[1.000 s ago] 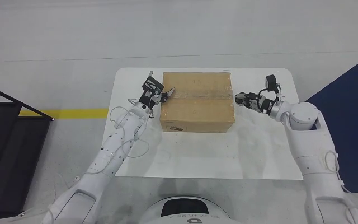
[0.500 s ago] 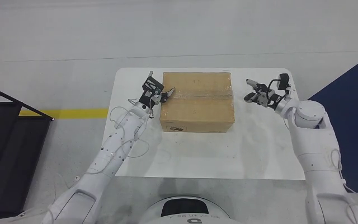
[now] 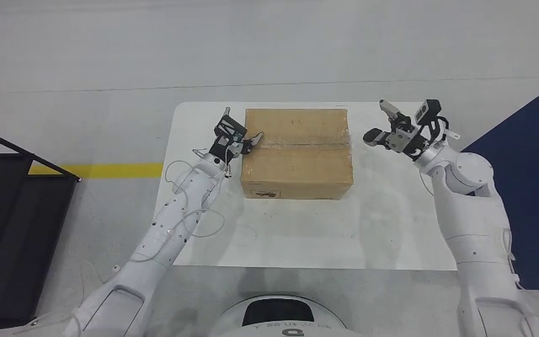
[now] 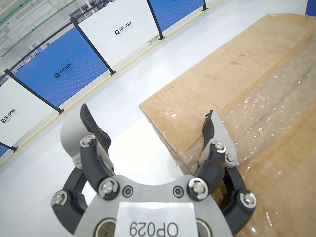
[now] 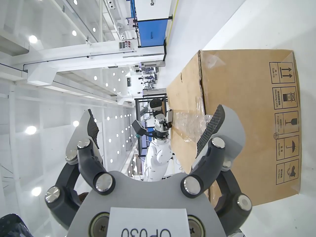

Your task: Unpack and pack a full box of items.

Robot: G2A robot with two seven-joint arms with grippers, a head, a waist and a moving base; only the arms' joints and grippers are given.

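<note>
A closed brown cardboard box (image 3: pixel 296 152) sits at the back middle of the white table (image 3: pixel 303 236), its top seam sealed with clear tape (image 4: pixel 269 114). My left gripper (image 3: pixel 245 140) is open at the box's left end, with one fingertip (image 4: pixel 208 127) over the taped corner of the box (image 4: pixel 246 94). My right gripper (image 3: pixel 379 120) is open and empty, raised in the air off the box's right end; it faces the box (image 5: pixel 246 124), whose end panel carries handling symbols.
The table's front half and its right side lie bare. A black frame (image 3: pixel 25 185) stands on the floor to the left, beside a yellow floor line (image 3: pixel 109 169). A blue panel (image 3: pixel 514 143) stands to the right of the table.
My right gripper has pulled back from the box's right end, moving right and toward the table's back corner, and it has turned upward. The left arm has kept still.
</note>
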